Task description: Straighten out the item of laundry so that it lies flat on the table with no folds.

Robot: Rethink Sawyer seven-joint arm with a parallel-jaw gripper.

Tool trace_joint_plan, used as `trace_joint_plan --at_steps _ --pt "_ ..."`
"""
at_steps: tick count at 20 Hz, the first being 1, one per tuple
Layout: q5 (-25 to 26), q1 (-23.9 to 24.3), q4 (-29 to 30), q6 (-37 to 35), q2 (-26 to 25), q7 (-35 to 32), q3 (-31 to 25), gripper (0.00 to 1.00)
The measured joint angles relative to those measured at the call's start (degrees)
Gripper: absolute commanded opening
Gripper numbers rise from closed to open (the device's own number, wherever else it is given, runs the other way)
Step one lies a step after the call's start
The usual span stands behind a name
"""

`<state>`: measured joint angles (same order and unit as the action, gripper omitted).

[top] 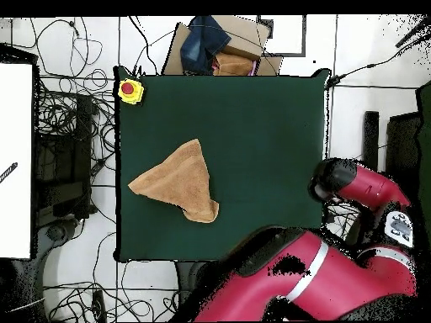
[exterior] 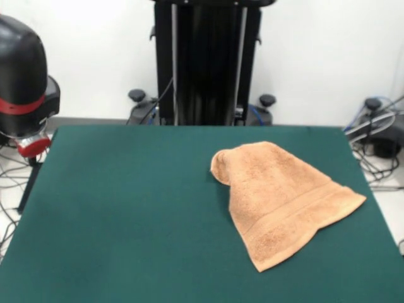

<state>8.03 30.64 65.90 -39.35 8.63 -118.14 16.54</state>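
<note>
Resting folded on table (exterior: 126,208), towel (exterior: 281,199); arm (top: 337,261) drawn back off table edge, gripper state unclear.

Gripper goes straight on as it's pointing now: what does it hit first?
Not the towel. What looks like the gripper hangs off the table at its side, apparently pointing down. Straight on, it'd likely meet the floor cables, though depth is unclear.

One camera looks across the green counter (exterior: 126,208) from its near edge, angled slightly down. Another hangs high above, looking straight down and half-turned. Both show the whole counter and the towel (exterior: 281,202).
</note>
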Motion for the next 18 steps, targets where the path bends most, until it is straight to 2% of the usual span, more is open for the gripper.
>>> trace_joint_plan --at_steps 12,18 --pt "0.8 -0.41 -3.01 0.02 -1.87 0.0 -3.54 1.0" --pt "0.8 -2.21 -0.1 -1.44 1.85 0.0 -3.71 1.0"
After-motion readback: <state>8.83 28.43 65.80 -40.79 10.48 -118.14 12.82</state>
